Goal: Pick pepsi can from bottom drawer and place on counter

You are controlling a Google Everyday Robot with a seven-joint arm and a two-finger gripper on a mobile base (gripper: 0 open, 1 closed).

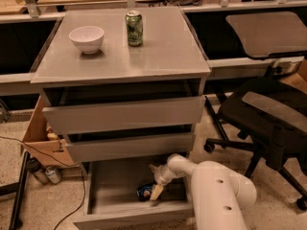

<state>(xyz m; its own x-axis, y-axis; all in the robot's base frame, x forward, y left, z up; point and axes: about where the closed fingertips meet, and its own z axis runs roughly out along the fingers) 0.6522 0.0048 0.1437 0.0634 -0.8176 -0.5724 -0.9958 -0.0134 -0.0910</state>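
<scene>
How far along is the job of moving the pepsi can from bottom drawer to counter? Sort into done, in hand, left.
Done: the bottom drawer stands open. In hand: the gripper is inside it, at the pepsi can lying on the drawer floor. Left: lifting the can and setting it on the counter, beside the green can and bowl.

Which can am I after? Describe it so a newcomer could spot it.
Below the grey counter, the bottom drawer is pulled open. The blue can sits inside it, right beside the gripper. The green can stands up on the counter instead.
</scene>
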